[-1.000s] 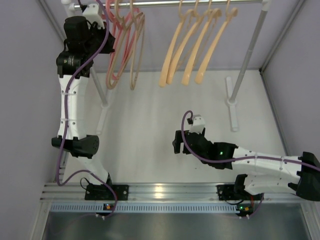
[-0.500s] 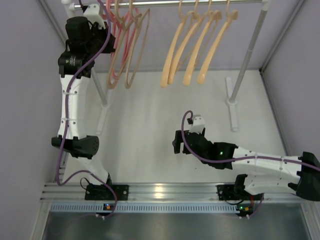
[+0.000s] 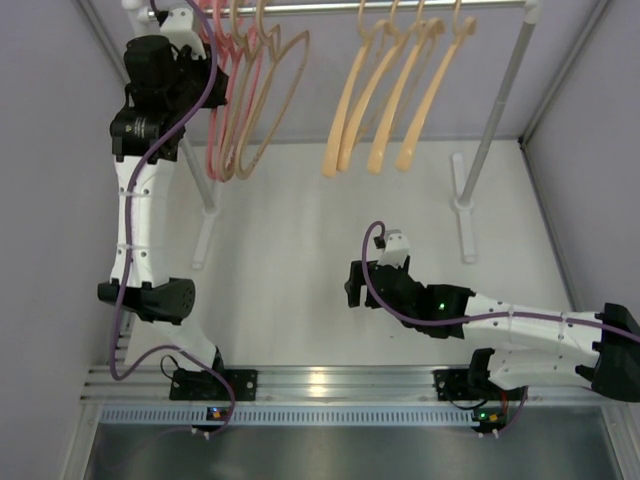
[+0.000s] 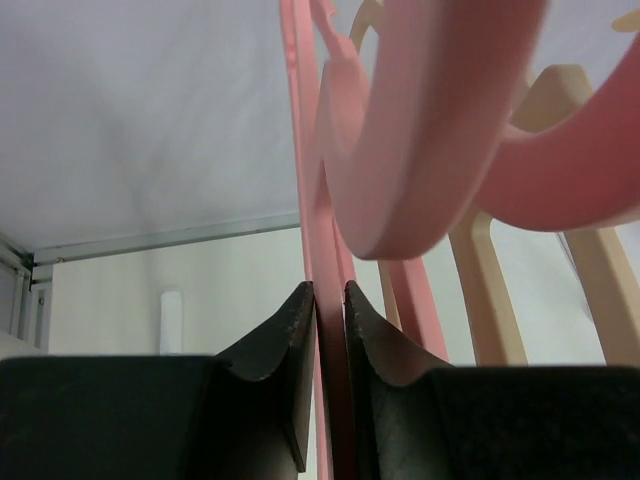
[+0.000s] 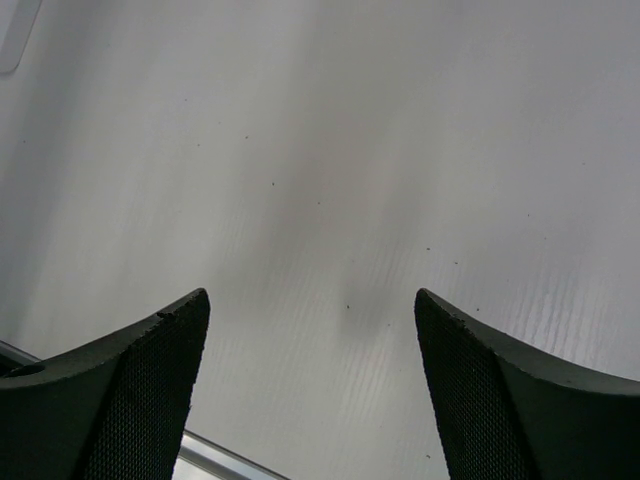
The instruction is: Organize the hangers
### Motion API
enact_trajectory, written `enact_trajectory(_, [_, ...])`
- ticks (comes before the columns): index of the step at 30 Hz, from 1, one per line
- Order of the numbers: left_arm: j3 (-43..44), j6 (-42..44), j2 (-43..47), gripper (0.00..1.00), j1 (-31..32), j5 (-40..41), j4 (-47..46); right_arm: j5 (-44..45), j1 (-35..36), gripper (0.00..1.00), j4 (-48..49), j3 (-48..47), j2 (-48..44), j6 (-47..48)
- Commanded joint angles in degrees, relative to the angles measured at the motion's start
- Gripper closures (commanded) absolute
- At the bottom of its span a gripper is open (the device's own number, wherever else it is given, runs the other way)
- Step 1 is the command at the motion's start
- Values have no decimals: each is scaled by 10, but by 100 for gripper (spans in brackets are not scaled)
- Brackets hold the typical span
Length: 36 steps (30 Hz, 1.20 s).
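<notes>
Between the left gripper's opening fingers, a pink hanger [image 4: 303, 150] runs out of frame; the right gripper [image 5: 312, 318] gapes open

Left arm [image 3: 133, 215] and right arm [image 3: 530, 325] — white links, black joints, purple cables [image 3: 117, 335]; green light [image 3: 441, 299] on the right; jaws black.

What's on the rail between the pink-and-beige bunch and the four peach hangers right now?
Nothing. The top view shows a bare stretch of rail between the pink-and-beige bunch and the peach hangers.
</notes>
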State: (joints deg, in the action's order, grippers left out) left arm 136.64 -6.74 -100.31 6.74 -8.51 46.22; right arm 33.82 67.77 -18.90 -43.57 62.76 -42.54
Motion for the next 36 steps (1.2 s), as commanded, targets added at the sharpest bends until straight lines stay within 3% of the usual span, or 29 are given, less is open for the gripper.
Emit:
enact_trajectory(1, [1,2,24,77,1,3,-42,10,9,20,23,-20,3,3])
enact_trajectory(16, [-35,5,73,69,1,36,-42,5,11,21,21,-26,2,4])
enact_trajectory(29, [-118,-49,221,59,1,120,-42,4,13,21,21,-15,-33,-3])
enact_trajectory(32, [-139,-76,260,57,1,84,-42,6,13,20,22,-11,-43,-3])
enact_trajectory(36, [-175,-119,304,57,1,-35,-45,14,12,19,20,-6,-67,4])
